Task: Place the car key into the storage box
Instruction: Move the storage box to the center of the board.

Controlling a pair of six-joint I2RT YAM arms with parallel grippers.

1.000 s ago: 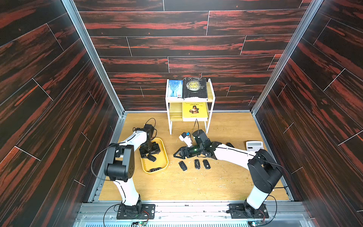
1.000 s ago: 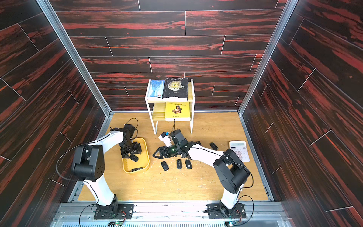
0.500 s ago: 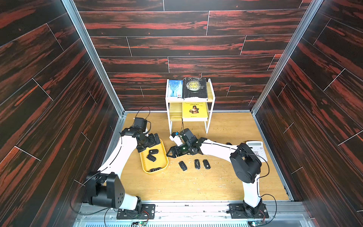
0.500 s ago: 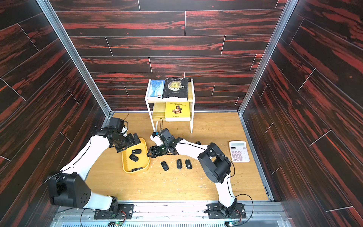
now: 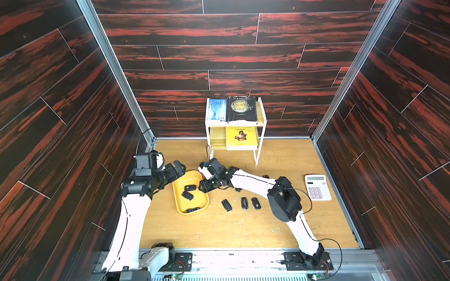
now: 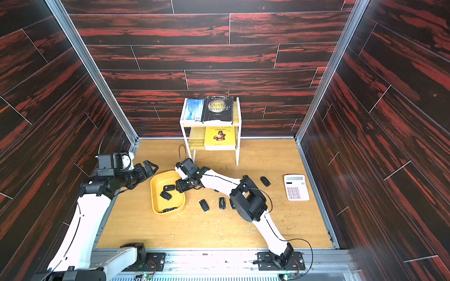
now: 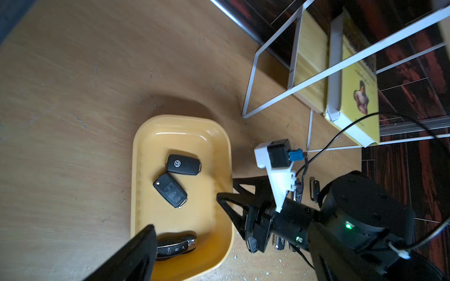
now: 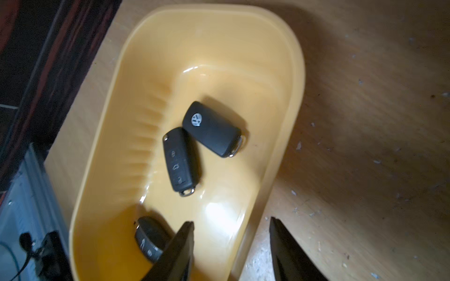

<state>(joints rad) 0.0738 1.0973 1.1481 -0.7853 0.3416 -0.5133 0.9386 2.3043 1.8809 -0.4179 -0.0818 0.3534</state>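
The storage box [image 5: 201, 203] [image 6: 178, 202] is a shallow yellow tray left of the table's middle. Three black car keys lie in it: a logo key [image 7: 183, 164] [image 8: 211, 129], a button key [image 7: 170, 189] [image 8: 181, 159] and a chrome-edged key [image 7: 175, 245]. My left gripper [image 5: 179, 167] [image 7: 231, 226] hangs open and empty above the tray's far left corner. My right gripper [image 5: 203, 187] [image 8: 231, 221] is open. It straddles the tray's right rim, one finger inside and one outside, with no key in it.
Three more keys lie in a row [image 5: 244, 202] right of the tray, and another [image 5: 265, 176] lies further back. A white calculator [image 5: 317, 187] is at the right. A white two-tier shelf [image 5: 257, 155] with books stands at the back.
My left gripper has lifted out of the tray and drawn back to the left, wide open. My right gripper has moved left to the tray's right rim and its jaws have narrowed.
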